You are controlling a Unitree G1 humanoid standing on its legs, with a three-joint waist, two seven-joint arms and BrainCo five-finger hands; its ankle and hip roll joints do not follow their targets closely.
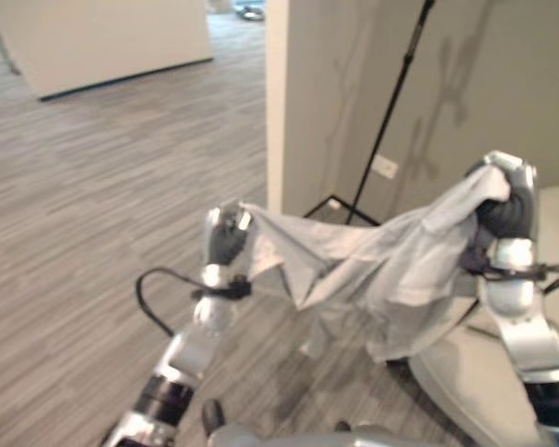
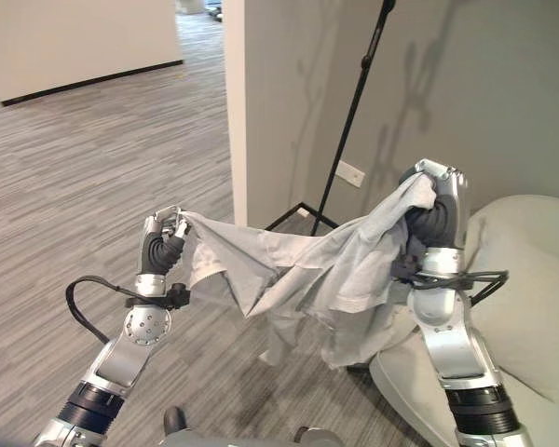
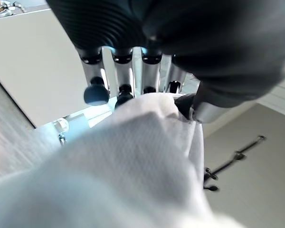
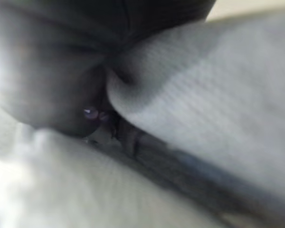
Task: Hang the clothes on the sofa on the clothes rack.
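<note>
Garment (image 2: 326, 270) is hanging stretched in the air beside the sofa (image 2: 531, 307), left hand (image 2: 158, 247) and right hand (image 2: 433, 216) each curling fingers around an edge. Carrying step underway; next it is needing a turn toward the rack.

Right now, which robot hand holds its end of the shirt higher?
The right robot hand: it grips the shirt up beside the sofa, while the left robot hand pinches the other end lower.
</note>
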